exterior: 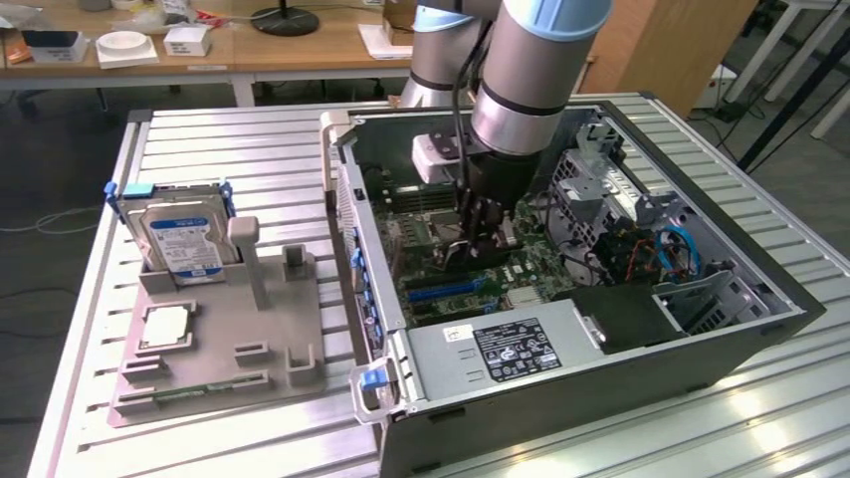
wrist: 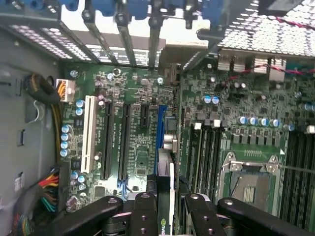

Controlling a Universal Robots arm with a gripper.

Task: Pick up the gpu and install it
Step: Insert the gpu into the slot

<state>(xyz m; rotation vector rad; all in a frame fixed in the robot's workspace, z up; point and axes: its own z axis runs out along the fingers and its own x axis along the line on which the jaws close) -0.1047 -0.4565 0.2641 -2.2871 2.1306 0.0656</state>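
Starting at the exterior view's left: the grey moulded holder (exterior: 266,368) sat on your ribbed metal counter (exterior: 239,139). The silver hard drive (exterior: 183,242) stood upright in it, a square chip (exterior: 165,327) lay flat in front, and a narrow green memory stick (exterior: 199,390) ran along the near edge. None of that was in play.

Moving right, the open PC case (exterior: 598,383) lay on its side and your arm reached down into it. The pincer (exterior: 479,244) was clamped on the gpu (wrist: 165,196), a thin dark card seen edge-on in the wrist view, pinched between 2 matte black fingers (wrist: 144,214). The card hung right over the long blue slot (wrist: 161,128) on the green motherboard (wrist: 142,88), running along the same line. Couldn't tell if its edge was touching the slot.

My take: this was the seating step. Doing it well meant keeping the card upright and parallel to that slot so the hard plastic lips could guide it, and pushing evenly rather than 1 end first. A thin rigid board like that would likely jam if tilted. The black slots (wrist: 107,140) sat just beside it, so landing in the wrong row looked easy.

Further right were the labelled power supply (exterior: 512,351) and a blue cable (exterior: 678,249), well apart from the work.
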